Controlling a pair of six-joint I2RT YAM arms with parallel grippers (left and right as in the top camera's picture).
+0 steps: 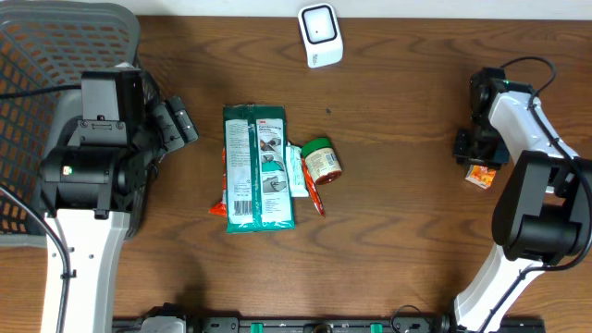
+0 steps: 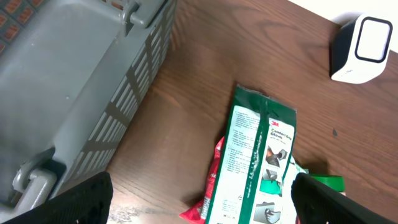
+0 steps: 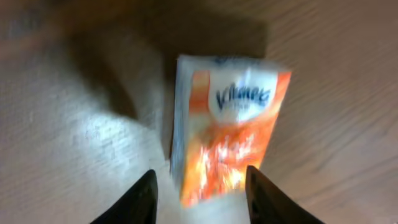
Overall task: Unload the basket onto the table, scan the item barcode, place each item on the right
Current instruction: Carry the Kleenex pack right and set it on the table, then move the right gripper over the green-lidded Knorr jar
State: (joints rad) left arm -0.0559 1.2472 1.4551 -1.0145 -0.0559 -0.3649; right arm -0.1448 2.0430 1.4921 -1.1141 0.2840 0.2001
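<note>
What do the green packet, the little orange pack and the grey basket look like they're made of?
Green packet: seemingly thin plastic film, glossy; it shows a crimped top edge and back seam. Orange pack: probably soft printed plastic wrap, slightly shiny, though blurred. Grey basket: moulded hard plastic, matt, with slotted walls.

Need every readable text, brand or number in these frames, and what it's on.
"3M": green glove package, top of the front.
"Comfort Grip Gloves": same package, under the logo.
"Kleenex": orange tissue pack; blurred, likely reading.
Fine print on the glove package and the label of the green-lidded jar: too small to read.
</note>
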